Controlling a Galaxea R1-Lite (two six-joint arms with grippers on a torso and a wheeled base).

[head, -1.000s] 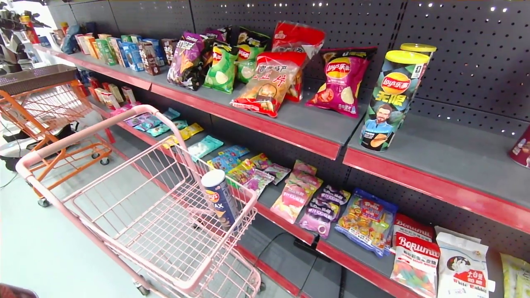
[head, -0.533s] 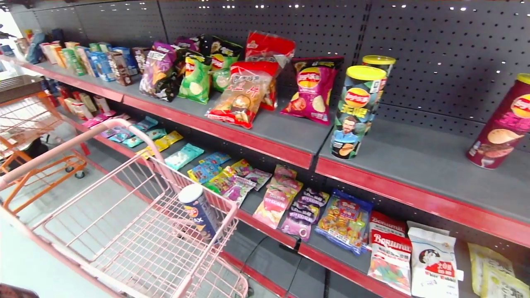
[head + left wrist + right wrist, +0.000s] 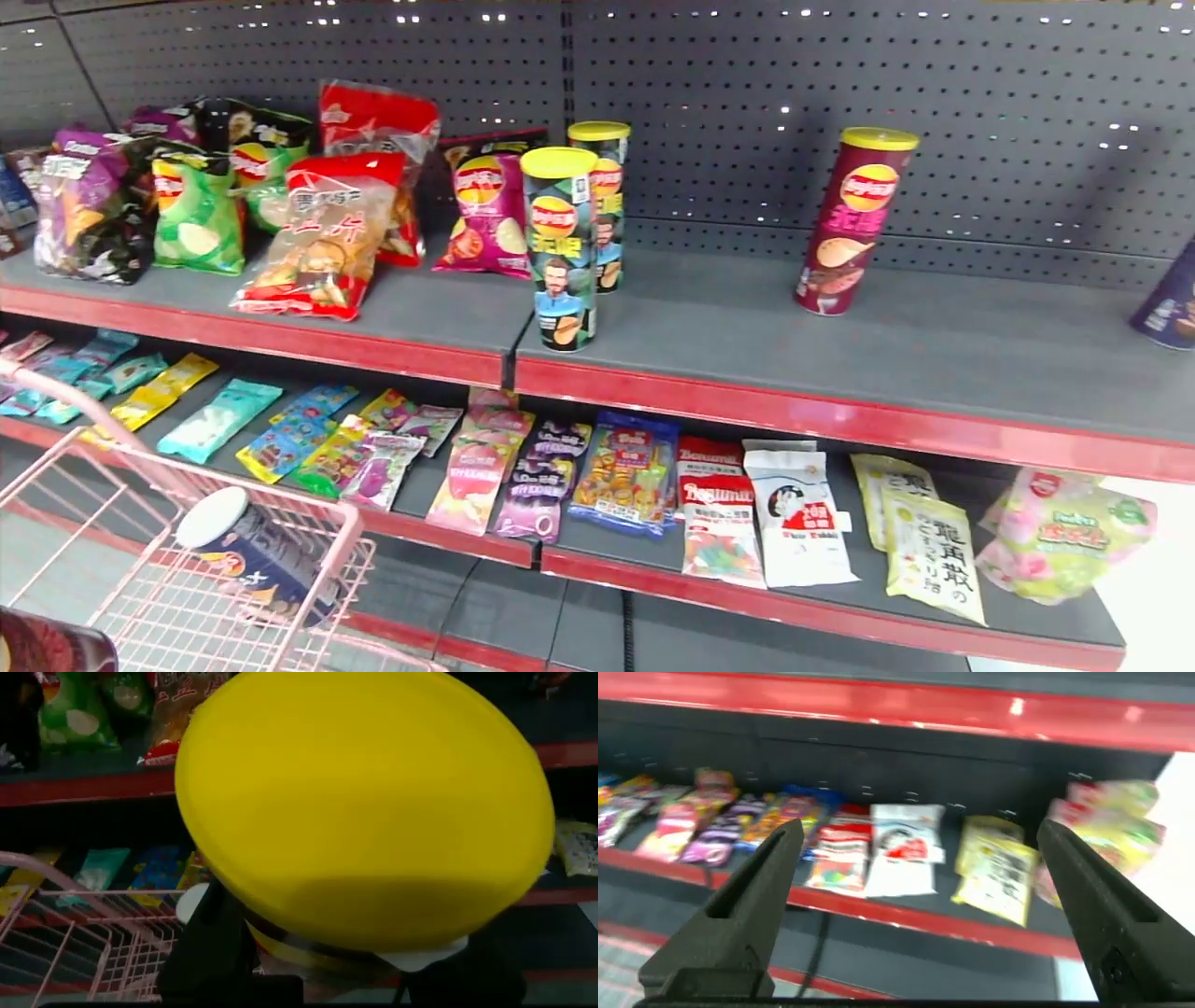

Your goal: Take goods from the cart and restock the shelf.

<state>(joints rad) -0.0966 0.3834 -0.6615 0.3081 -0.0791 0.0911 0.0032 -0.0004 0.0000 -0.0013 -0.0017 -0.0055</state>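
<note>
Left wrist view puts the left tool (image 3: 327, 966) right under a yellow-lidded can (image 3: 364, 803). Its dark fingers (image 3: 210, 952) stand on either side of the body just beneath the lid, so I judge it to be pinching the can. The right tool (image 3: 920, 835) hangs with its fingers spread wide and nothing between them, facing the lower shelf (image 3: 906, 917) and its candy packets (image 3: 896, 854). Below the held can sits the pink cart (image 3: 359, 537), with a white-lidded can (image 3: 247, 560) leaning in its corner. Beyond it, the upper shelf (image 3: 840, 411) carries a maroon can (image 3: 845, 224), upright, with bare grey board on both sides.

The step in hand looks like the carry from cart to shelf. The next move calls for raising the can clear of the shelf's red front lip, keeping it upright, and setting it down near the maroon can without knocking it. The white-lidded can remains to be fetched.
</note>
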